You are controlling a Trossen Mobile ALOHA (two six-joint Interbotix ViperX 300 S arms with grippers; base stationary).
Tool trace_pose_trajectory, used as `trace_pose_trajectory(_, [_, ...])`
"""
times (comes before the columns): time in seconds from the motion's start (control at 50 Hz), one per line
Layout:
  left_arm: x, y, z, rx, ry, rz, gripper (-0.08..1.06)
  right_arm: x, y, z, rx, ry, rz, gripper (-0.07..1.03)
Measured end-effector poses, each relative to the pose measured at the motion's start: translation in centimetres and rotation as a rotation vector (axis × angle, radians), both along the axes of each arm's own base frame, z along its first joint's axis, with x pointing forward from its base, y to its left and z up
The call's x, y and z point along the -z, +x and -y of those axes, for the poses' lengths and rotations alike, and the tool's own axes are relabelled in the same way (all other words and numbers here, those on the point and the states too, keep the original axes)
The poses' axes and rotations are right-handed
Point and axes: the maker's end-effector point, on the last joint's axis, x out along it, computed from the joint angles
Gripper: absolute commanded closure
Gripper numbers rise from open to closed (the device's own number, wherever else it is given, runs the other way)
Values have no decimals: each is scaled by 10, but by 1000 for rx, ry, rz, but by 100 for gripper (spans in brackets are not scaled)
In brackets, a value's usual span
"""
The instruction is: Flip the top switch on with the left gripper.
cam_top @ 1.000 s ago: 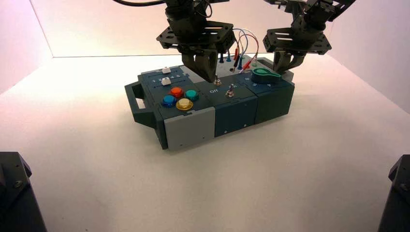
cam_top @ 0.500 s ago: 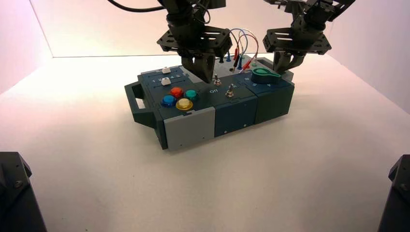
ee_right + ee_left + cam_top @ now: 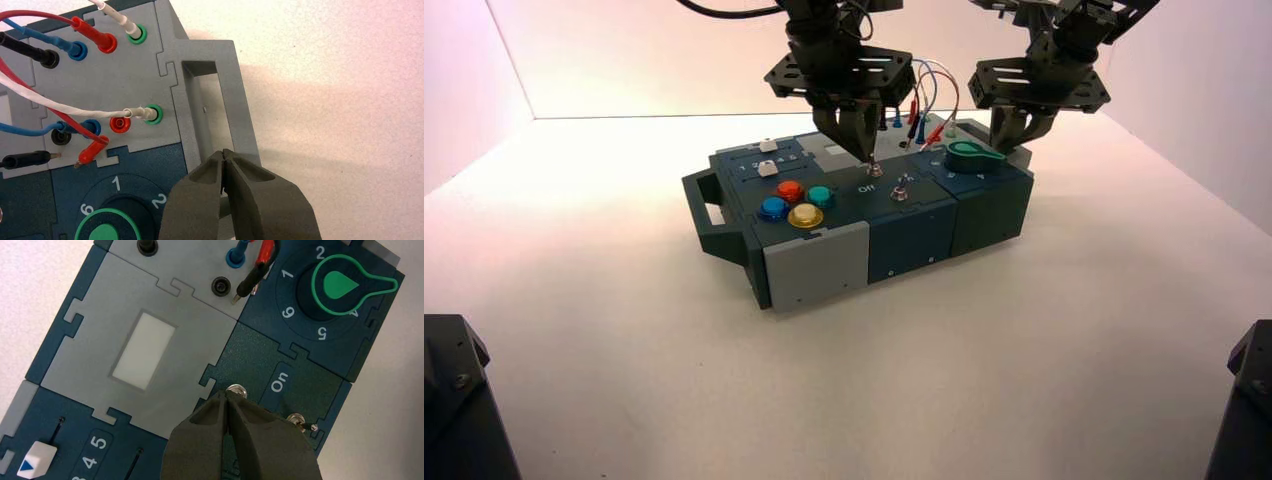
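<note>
Left gripper (image 3: 226,392) is hovering at the top switch (image 3: 875,170), the far toggle mid-box, fingers fully closed, nothing visibly gripped; can't tell if it's touching. Right gripper (image 3: 223,151) is waiting over the box's right end, tips together, holding nothing.

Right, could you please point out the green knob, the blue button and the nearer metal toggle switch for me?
Green knob (image 3: 339,285): left wrist view, on its central pointer.
Blue button (image 3: 773,206): high view, on its cap.
Nearer metal toggle switch (image 3: 899,194): high view, on its nut base.
</note>
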Motion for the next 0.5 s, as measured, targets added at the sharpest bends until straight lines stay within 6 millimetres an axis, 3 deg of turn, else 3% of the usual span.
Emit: trace_pose_trajectory(0.5, [9, -4, -22, -35, 25, -31, 101, -1, 0, 0, -5, -2, -1, 98])
